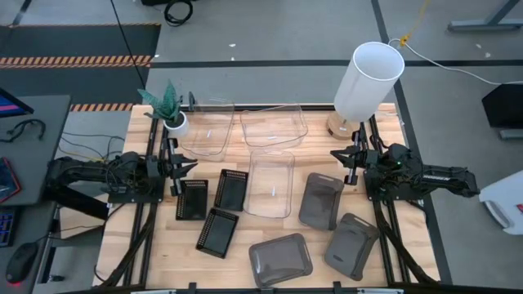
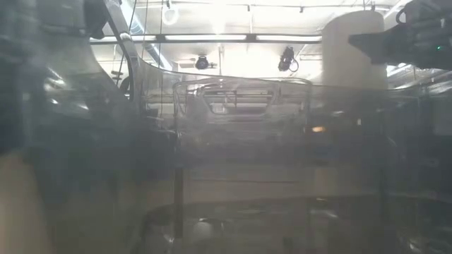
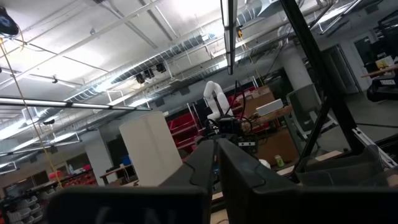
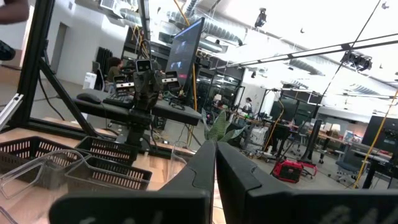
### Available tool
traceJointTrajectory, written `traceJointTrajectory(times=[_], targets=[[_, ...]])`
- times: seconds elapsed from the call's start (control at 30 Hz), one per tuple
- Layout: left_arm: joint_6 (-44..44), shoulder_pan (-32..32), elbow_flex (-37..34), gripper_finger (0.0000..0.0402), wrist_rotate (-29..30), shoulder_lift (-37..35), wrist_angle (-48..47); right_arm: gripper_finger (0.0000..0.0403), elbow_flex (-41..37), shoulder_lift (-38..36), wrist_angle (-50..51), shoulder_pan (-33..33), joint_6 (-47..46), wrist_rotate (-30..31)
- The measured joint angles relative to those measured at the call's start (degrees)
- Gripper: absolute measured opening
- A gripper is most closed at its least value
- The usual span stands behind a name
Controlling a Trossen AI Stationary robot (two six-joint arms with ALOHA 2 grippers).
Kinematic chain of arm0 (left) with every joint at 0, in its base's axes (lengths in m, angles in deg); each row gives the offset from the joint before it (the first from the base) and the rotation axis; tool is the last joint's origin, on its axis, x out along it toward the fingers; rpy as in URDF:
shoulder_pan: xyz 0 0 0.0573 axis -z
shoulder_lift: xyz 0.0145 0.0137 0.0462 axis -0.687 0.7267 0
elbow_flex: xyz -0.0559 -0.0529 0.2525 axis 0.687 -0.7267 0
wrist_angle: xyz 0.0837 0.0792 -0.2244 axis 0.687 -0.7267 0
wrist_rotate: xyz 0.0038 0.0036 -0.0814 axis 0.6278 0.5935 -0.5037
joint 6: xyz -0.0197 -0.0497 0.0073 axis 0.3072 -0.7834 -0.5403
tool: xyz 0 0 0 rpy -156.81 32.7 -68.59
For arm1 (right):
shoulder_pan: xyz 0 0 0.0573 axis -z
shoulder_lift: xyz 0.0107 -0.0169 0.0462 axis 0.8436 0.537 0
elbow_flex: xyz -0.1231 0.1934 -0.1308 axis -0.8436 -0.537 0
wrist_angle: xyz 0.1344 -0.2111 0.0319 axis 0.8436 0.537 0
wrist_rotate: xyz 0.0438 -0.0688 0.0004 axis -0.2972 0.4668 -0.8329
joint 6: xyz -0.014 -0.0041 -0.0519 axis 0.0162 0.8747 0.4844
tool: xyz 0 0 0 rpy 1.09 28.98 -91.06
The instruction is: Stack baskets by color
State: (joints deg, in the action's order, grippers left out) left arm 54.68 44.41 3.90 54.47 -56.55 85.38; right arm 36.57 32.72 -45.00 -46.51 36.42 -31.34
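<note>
Looking straight down, I have the left gripper clenched on nothing at the table's 9 o'clock edge, and the right gripper likewise pinched empty at 3 o'clock. Nothing is stacked yet. My nearest pick is the black basket, just beside the left jaws toward 6 o'clock, its long axis running 12 to 6. Two more black baskets lie a little farther toward 5 o'clock, so black falls to the left arm. The grey baskets sit toward 7 o'clock of the right jaws, nearer that arm. The clear baskets lie between both arms around centre and 12 o'clock
</note>
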Motion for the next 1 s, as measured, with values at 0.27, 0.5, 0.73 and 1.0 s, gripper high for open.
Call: traceJointTrajectory(times=[0.27, 0.5, 0.73, 1.0], targets=[[0.01, 0.0, 0.01, 0.0034, 0.0, 0.0, -0.01, 0.0022, 0.01, -0.02, 0.0, 0.01, 0.0, -0.01], [-0.02, 0.02, 0.02, 0.0031, 0.0, 0.02, 0.0, 0.0022, 0.01, 0.0, -0.02, 0.0, 0.0, -0.02], [-0.01, 0.01, 0.01, 0.0032, 0.0, 0.0, 0.01, 0.0022, 0.01, 0.0, -0.02, -0.01, 0.01, 0.0], [-0.01, 0.02, 0.0, 0.0031, 0.0, 0.01, 0.02, 0.0022, 0.01, 0.0, 0.0, 0.01, -0.01, -0.02]])
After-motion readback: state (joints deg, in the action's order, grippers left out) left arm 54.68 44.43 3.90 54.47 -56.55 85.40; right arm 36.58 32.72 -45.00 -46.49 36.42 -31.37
